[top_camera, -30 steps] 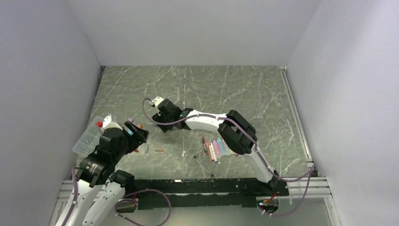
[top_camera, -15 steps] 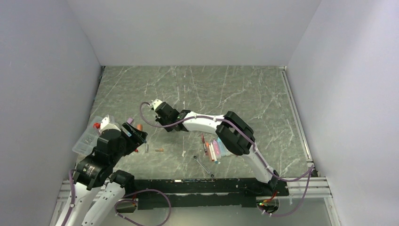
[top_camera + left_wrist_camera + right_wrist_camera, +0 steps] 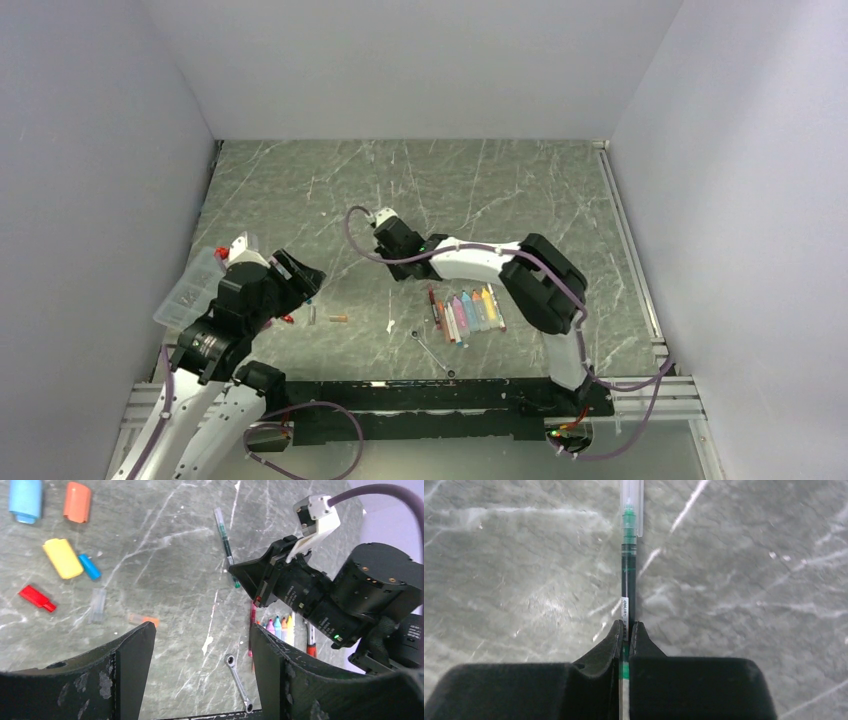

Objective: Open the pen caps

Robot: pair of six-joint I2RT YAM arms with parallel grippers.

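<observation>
My right gripper (image 3: pixel 628 628) is shut on a thin green pen (image 3: pixel 627 575), which sticks out ahead of the fingers. The pen's clear cap (image 3: pixel 632 507) is on its far end. In the left wrist view the same pen (image 3: pixel 226 542) juts from the right gripper (image 3: pixel 242 572) over the marble table. My left gripper (image 3: pixel 200 665) is open and holds nothing. It hovers left of the right one (image 3: pixel 392 245). Loose caps lie apart on the table: blue (image 3: pixel 25 500), orange (image 3: pixel 77 501), yellow (image 3: pixel 62 557), small blue (image 3: pixel 90 566), red (image 3: pixel 36 597).
A row of pastel highlighters and markers (image 3: pixel 467 311) lies near the front, with a silver wrench (image 3: pixel 432 352) below it. A clear plastic box (image 3: pixel 188 290) sits at the left edge beside the left arm. A clear cap (image 3: pixel 97 605) and an orange-tipped piece (image 3: pixel 142 619) lie nearby.
The right gripper moved to the right, then closed on the green pen. The left arm shifted slightly, its gripper still open.
</observation>
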